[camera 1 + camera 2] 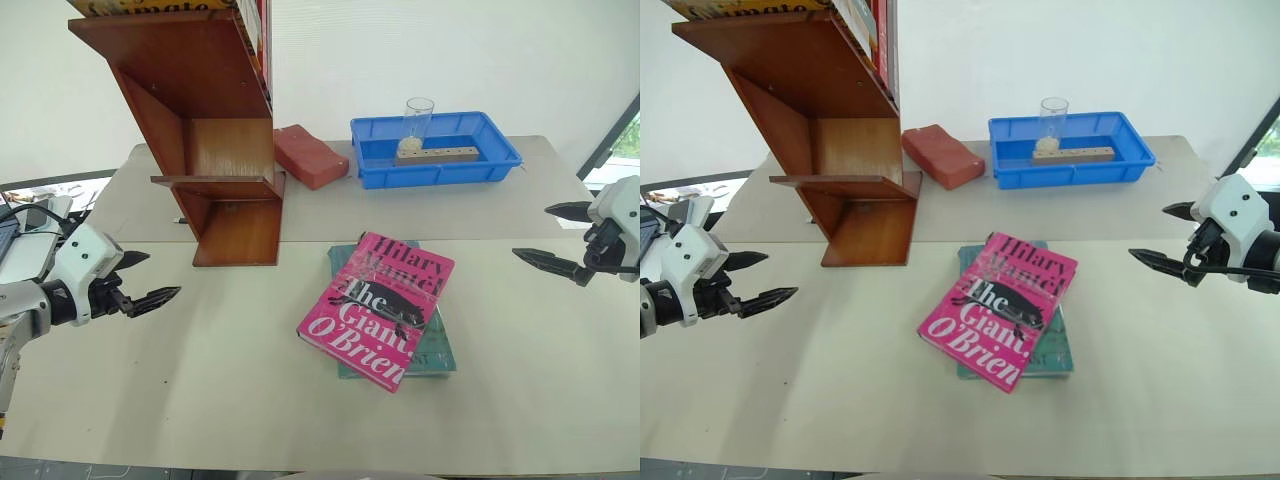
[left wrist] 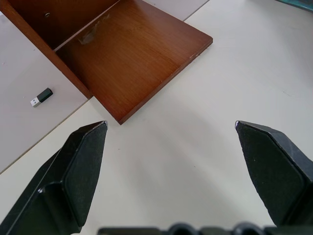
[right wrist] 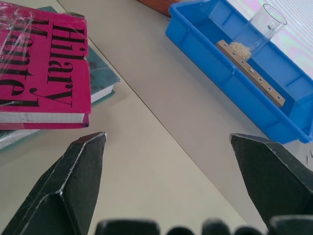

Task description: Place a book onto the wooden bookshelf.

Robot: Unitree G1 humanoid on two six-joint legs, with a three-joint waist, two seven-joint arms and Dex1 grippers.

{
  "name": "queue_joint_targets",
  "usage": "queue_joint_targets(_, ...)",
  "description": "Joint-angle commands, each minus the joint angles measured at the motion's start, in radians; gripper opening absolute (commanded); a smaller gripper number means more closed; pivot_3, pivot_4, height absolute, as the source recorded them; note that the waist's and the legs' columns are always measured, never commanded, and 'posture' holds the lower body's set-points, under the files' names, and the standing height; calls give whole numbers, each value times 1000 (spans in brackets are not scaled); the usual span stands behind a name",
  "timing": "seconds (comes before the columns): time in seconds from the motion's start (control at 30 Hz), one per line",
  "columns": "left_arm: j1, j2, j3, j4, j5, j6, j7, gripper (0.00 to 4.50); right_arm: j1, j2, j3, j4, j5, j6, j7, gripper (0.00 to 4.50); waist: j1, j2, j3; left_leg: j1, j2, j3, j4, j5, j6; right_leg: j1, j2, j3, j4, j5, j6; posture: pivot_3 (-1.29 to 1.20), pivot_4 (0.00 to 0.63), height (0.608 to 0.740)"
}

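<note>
The table [image 1: 200,400] takes up most of the frame, with the wooden bookshelf [image 1: 215,150] in the upper left, its lower tiers bare. In the upper right sits a blue tray [image 1: 500,160] holding a glass [image 1: 419,115] and a wooden strip [image 1: 437,154]. The book [image 1: 378,305] lies at centre, askew on a teal book [image 1: 440,350]. The left gripper [image 1: 140,280] at the left edge and the right gripper [image 1: 555,240] at the right edge both hang released, jaws wide and empty, well apart from the book. The likely trouble: the cover looks glossy (it glints), so a pinch could slip or drag the teal book along. The left wrist view adds a small USB dongle [image 2: 41,97] beside the shelf base; the right wrist view shows the book's page edge overhanging the teal book.
</note>
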Motion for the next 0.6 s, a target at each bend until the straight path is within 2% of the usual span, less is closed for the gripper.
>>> queue_joint_targets(0.03,-2,12,16,-28,11,-18,-8,4500,-23,4,-21,-38,-1,-2,-13,4458,0,0,0,0,0,0,0,0,0,0,0,0,0,0,0,0,150,637)
queue_joint_targets(0.13,-17,5,6,-19,5,-15,-17,4500,-7,15,-22,-54,-22,-27,-31,4458,0,0,0,0,0,0,0,0,0,0,0,0,0,0,0,0,150,637)
queue_joint_targets(0.3,-19,24,29,-29,-86,48,-117,4500,-12,25,-26,-54,-17,0,-35,4458,0,0,0,0,0,0,0,0,0,0,0,0,0,0,0,0,150,637)
queue_joint_targets(0.6,-43,17,13,-17,-73,47,-111,4500,-6,30,-20,-50,-49,-8,-60,4458,1,0,0,0,0,0,0,0,0,0,0,0,0,0,0,0,150,637)
